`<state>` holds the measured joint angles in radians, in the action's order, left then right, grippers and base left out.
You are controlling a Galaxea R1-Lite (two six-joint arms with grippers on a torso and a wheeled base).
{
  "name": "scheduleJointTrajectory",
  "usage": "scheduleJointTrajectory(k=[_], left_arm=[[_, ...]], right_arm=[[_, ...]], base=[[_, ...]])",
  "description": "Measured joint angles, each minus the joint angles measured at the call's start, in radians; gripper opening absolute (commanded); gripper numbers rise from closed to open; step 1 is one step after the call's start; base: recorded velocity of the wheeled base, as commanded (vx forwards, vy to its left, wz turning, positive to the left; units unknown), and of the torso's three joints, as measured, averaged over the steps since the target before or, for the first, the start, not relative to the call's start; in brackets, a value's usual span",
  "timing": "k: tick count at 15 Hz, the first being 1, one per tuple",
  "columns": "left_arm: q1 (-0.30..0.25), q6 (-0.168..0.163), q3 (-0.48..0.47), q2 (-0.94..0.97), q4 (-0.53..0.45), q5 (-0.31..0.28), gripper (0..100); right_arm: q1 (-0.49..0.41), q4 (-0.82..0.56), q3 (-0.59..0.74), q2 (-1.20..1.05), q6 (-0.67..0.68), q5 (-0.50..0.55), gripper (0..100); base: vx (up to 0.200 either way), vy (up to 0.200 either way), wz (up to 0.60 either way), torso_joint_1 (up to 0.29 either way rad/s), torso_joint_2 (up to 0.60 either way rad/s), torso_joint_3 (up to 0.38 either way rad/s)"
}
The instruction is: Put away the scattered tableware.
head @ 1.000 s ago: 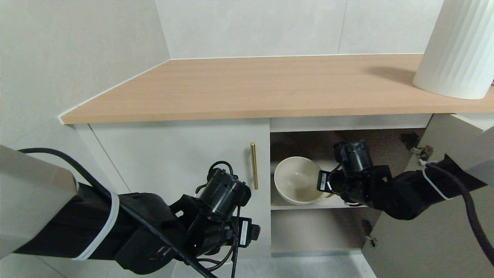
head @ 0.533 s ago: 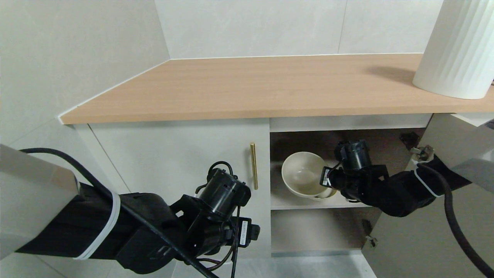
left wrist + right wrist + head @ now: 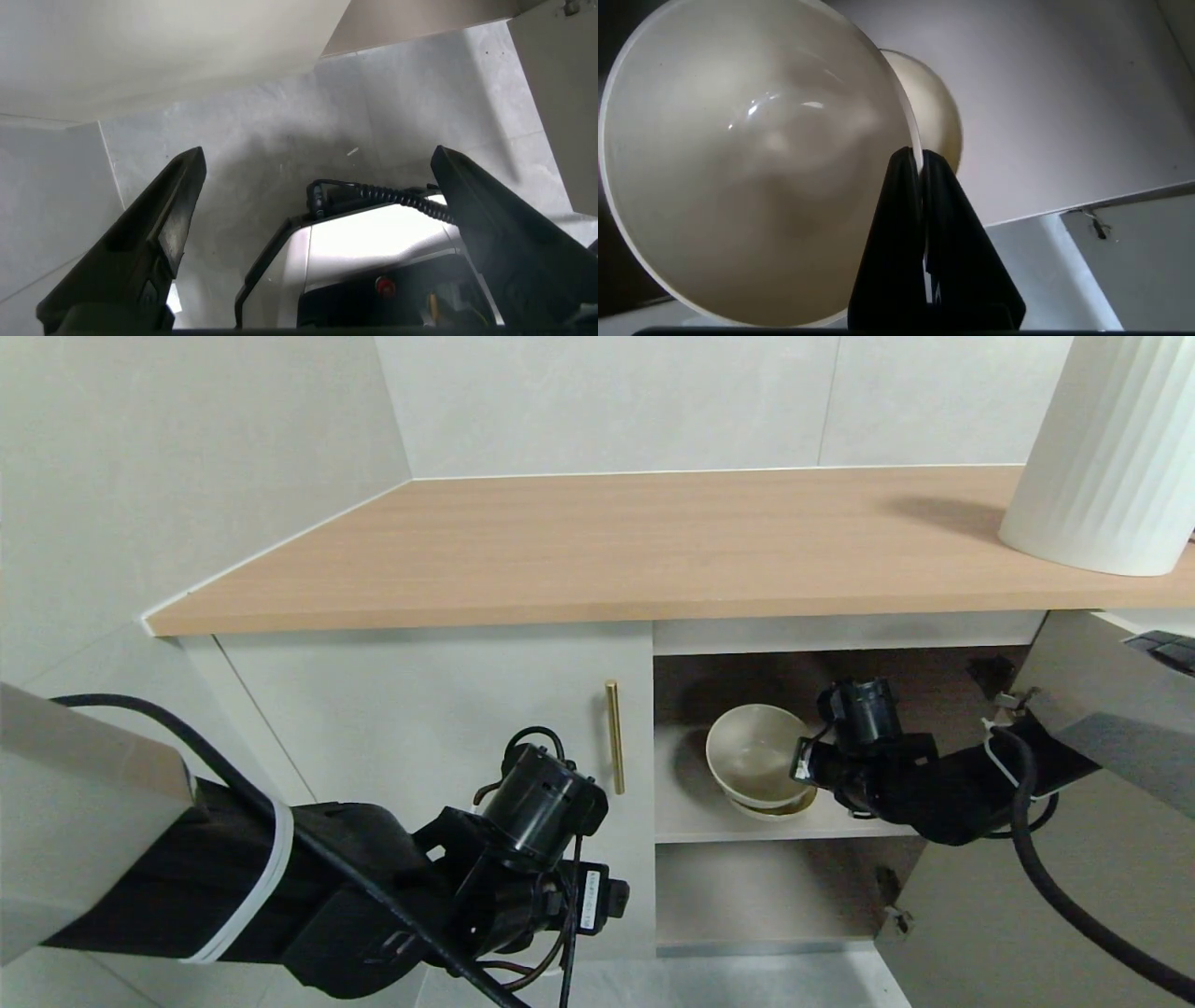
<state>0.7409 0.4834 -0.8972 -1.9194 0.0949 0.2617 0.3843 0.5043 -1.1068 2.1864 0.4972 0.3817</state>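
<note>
Right gripper [image 3: 921, 173]: jaws narrow, pinched on the rim of the bowl [image 3: 757, 159], one finger inside the rim and one outside. In the head view the right gripper [image 3: 808, 771] sits inside the open right half of the cabinet [image 3: 429, 709], at the bowl's right edge.

Bowl [image 3: 752, 758]: cream, glossy, tilted, with its opening turned up and toward the robot. It is over the upper shelf [image 3: 686, 819], toward the middle of the compartment.

Dish [image 3: 782, 810]: a second, smaller, pale piece lying flat on the shelf directly under the bowl. It appears past the bowl's rim in the right wrist view [image 3: 941, 105]. Cannot tell if the bowl touches it.

Lower compartment below the shelf: nothing seen in it.

Right door [image 3: 1074, 877]: swung open, hinges visible, right arm passing in front of it.

Left gripper [image 3: 318, 161]: jaws wide apart, nothing between them, pointing down at the grey floor [image 3: 234, 140]. The left arm is low, in front of the closed left door, below the brass handle [image 3: 613, 735].

Counter [image 3: 607, 551]: wooden, above the cabinet. A white ribbed vessel [image 3: 1102, 457] stands at its far right end.
</note>
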Motion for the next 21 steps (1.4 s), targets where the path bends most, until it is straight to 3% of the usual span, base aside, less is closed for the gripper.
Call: scheduleJointTrajectory(k=[21], left_arm=[[0.0,0.0,0.0,0.0,0.0,0.0,100]], right_arm=[[-0.031,-0.004,-0.038,0.064,0.0,0.002,0]], base=[[0.0,0.0,0.0,0.0,0.0,0.0]])
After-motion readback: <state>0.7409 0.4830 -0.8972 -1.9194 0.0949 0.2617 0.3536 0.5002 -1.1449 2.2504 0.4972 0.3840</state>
